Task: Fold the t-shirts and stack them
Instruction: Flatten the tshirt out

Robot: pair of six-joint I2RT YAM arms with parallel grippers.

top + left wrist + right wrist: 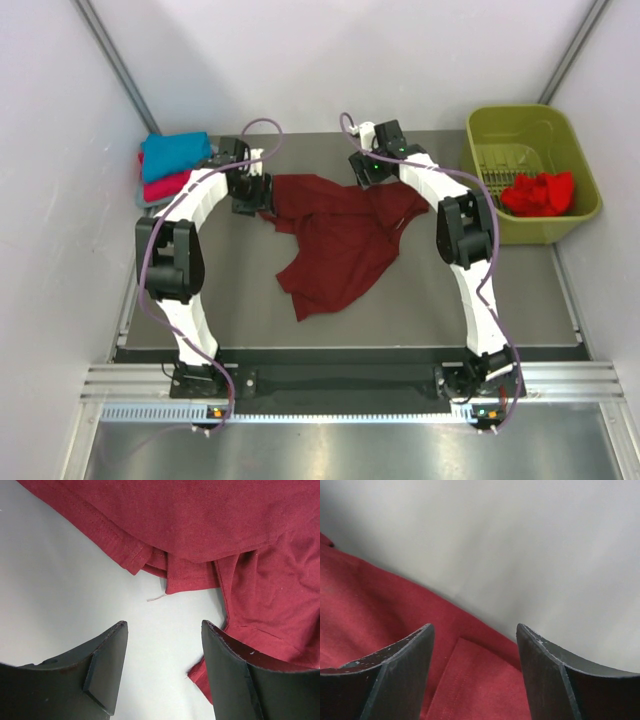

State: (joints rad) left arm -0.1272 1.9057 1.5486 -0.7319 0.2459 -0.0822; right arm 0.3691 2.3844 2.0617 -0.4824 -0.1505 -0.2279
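Note:
A dark maroon t-shirt lies crumpled on the table's middle. My left gripper is open at its far left corner; in the left wrist view bare table shows between the jaws and maroon cloth lies just ahead and beside the right finger. My right gripper is open over the shirt's far edge; in the right wrist view a folded maroon hem lies between the jaws. A teal shirt sits folded on a pink-red one at the far left. A bright red shirt lies in the basket.
The olive-green plastic basket stands at the far right of the table. White walls close in on the left, back and right. The arm bases sit on the rail at the near edge.

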